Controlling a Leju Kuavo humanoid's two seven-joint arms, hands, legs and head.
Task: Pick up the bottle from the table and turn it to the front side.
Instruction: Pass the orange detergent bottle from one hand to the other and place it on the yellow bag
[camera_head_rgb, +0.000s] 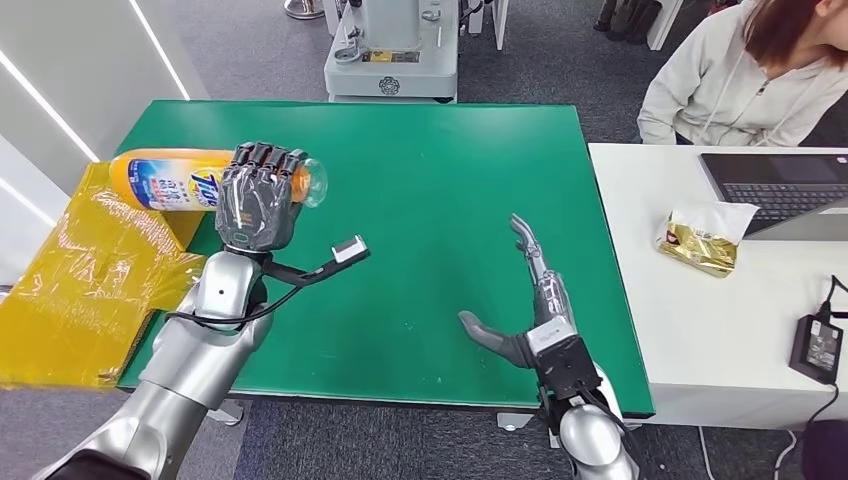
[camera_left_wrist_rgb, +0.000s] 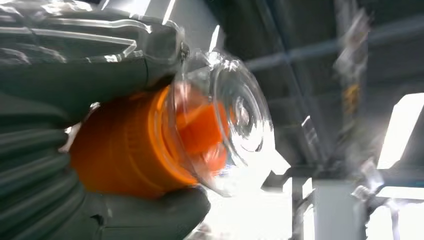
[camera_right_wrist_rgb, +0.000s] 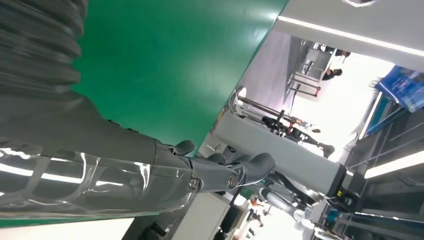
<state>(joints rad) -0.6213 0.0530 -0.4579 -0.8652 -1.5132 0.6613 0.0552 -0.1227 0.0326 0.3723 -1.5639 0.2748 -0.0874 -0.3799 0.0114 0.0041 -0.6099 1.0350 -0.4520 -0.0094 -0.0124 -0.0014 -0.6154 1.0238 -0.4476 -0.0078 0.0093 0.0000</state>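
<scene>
The left hand (camera_head_rgb: 258, 195) grips the bottle (camera_head_rgb: 170, 178) by its neck, lifted sideways over the table's (camera_head_rgb: 440, 180) left edge — label facing up, likely mid-turn. The right hand (camera_head_rgb: 530, 300) waits empty, fingers spread, above the table — out of the way.

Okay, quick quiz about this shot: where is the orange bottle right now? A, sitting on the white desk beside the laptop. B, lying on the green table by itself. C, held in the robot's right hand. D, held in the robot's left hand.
D: the left hand grips the orange bottle sideways above the green table, while the right hand is open and holds nothing.
</scene>
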